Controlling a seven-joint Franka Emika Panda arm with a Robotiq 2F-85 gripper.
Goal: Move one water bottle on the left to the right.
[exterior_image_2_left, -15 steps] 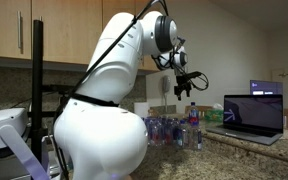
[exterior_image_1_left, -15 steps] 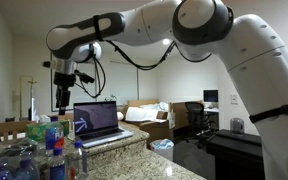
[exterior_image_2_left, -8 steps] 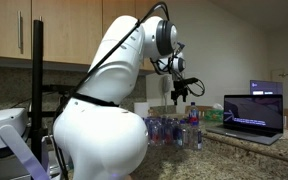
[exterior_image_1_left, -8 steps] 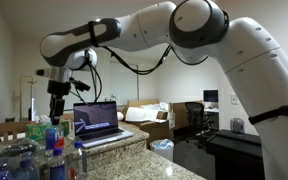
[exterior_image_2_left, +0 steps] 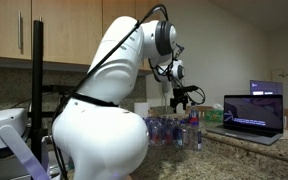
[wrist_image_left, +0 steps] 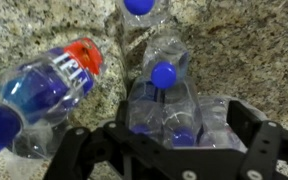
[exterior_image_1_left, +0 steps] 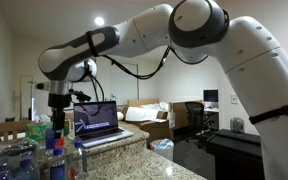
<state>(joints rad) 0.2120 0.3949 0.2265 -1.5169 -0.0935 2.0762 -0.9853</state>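
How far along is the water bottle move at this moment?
Done: nothing yet; the small clear plastic water bottles sit clustered on the speckled granite counter. In hand: the open gripper hovers above the cluster, holding nothing. Left: grasp one bottle, lift it and carry it to the right.

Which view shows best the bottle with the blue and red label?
The wrist view: it looks down on the upright bottle, and its blue and red label and blue cap show clearly. In both exterior views the bottles are a small, blurred cluster, and I cannot pick this one out.
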